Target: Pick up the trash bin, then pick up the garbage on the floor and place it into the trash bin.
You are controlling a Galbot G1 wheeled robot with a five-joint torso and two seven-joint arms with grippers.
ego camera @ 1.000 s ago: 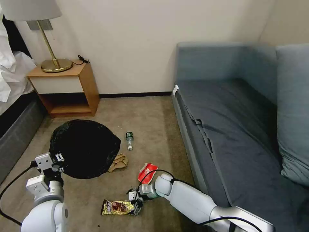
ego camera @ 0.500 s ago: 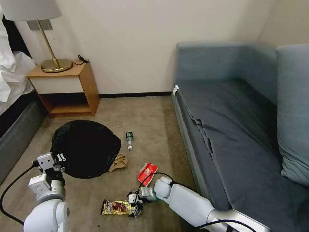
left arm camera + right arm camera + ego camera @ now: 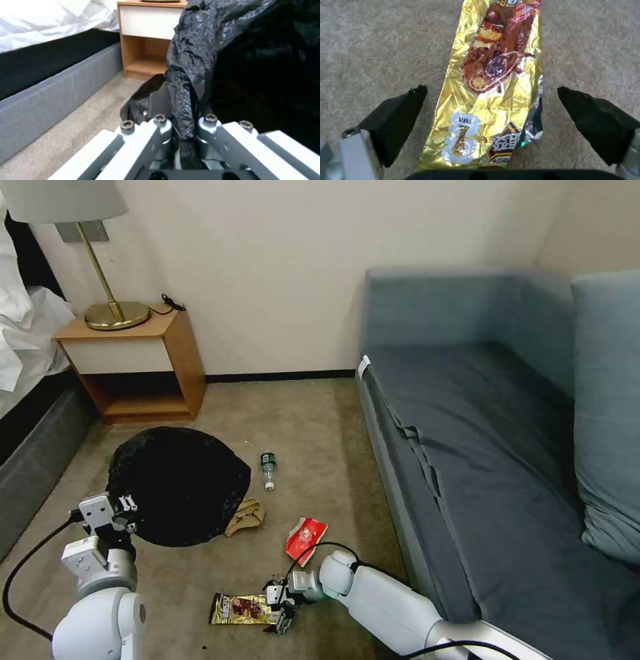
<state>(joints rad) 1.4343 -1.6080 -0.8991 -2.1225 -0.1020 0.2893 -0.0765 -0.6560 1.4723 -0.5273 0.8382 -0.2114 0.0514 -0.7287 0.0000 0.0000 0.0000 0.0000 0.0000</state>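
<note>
Carpet (image 3: 313, 447) scene: right gripper (image 3: 491, 100) spread wide over gold snack wrapper (image 3: 493, 75); left gripper (image 3: 185, 125) clamps black-bagged trash bin (image 3: 180, 487).

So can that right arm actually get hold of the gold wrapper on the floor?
Probably yes. The right end effector is open, low over the carpet, with one finger on each side of the wrapper, which lies flat with nothing on it. A flat foil may be hard to pinch, though.
</note>
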